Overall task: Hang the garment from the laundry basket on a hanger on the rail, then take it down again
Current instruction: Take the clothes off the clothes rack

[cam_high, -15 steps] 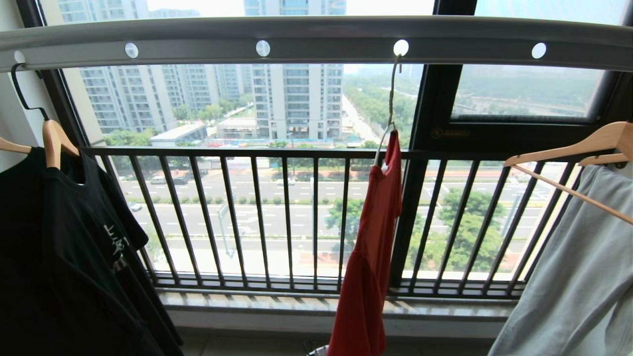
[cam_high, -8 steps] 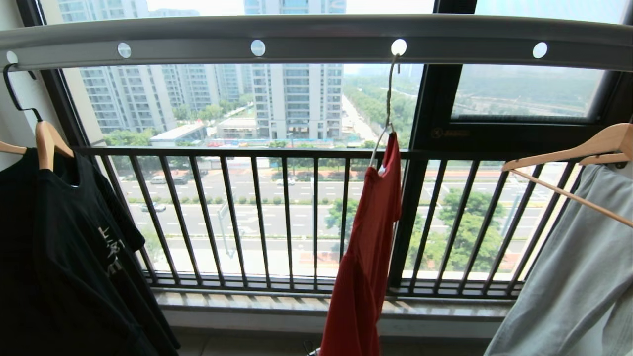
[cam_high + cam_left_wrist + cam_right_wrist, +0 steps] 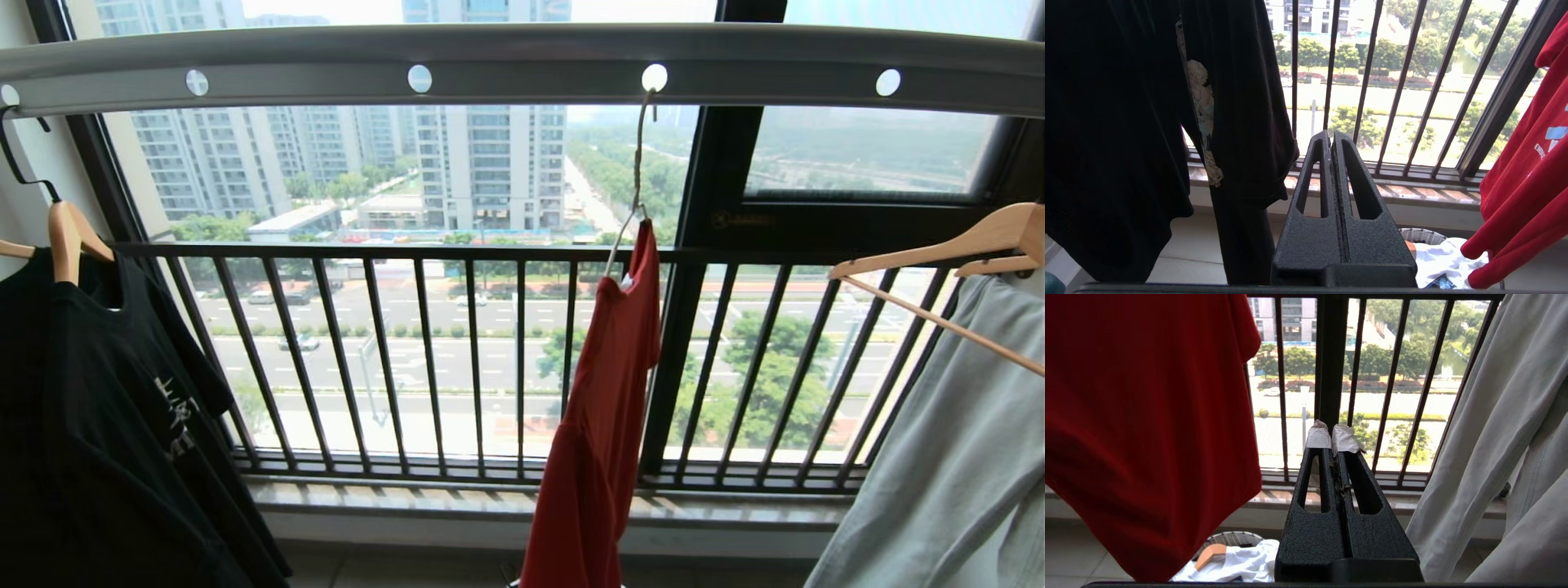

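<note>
the red t-shirt point(image 3: 604, 392) hangs on the thin pale wire hanger point(image 3: 629, 220), turned edge-on to the head camera so it shows as a narrow red strip. the hanger's slim hook goes up into one of the round white holes in the long grey rail point(image 3: 522, 69) that runs across the top of the window. the shirt's hem drops past the lower edge of the head view, in front of the black barred window railing point(image 3: 424, 359).

to the robot's left a black t-shirt point(image 3: 106, 425) with pale print hangs from a wooden hanger point(image 3: 65, 237); to its right a pale grey garment point(image 3: 955, 457) hangs from another wooden hanger point(image 3: 971, 245).

neither arm shows in the head view. the left claw point(image 3: 1332, 136) has its fingers pressed together with nothing between them, pointing at the railing between the black shirt and the red one. the right claw point(image 3: 1332, 435), its tips wrapped in white tape, is likewise closed and empty, sitting between the red shirt and the grey garment.

below, on the floor near the sill, the laundry basket point(image 3: 1231, 538) with its white mesh rim holds a white t-shirt point(image 3: 1237, 563) and what looks like a piece of a wooden hanger point(image 3: 1210, 553), though it is only partly visible.
</note>
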You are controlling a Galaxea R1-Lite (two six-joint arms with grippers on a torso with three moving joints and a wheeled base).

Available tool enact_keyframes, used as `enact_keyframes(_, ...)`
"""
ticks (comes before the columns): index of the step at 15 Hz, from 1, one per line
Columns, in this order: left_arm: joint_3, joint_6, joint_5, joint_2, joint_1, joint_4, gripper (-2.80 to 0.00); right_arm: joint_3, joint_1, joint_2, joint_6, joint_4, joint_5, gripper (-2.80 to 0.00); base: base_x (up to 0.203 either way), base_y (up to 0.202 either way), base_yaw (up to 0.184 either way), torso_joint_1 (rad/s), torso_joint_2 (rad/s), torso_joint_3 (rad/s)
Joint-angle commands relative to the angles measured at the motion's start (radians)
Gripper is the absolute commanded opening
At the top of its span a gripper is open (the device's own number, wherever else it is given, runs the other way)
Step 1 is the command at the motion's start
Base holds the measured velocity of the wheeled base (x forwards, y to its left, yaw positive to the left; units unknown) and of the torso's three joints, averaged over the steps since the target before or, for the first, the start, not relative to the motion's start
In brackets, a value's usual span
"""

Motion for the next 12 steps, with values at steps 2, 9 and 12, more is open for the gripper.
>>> enact_keyframes(2,0.000,-0.001,0.000,0.001,0.000,-0.001,-2.80,-0.155,0.002,0.107,0.012,0.051,0.007,-2.80,0.000,0.000,0.000,0.000,0.00,0.000)
enact_keyframes(9,0.000,-0.001,0.001,0.001,0.000,-0.001,-2.80,-0.618,0.004,0.568,0.030,0.065,0.180,-2.80,0.000,0.000,0.000,0.000,0.00,0.000)
enact_keyframes(12,0.000,-0.001,0.000,0.001,0.000,-0.001,-2.80,-0.808,0.004,0.793,0.051,0.067,0.246,-2.80,0.000,0.000,0.000,0.000,0.00,0.000)
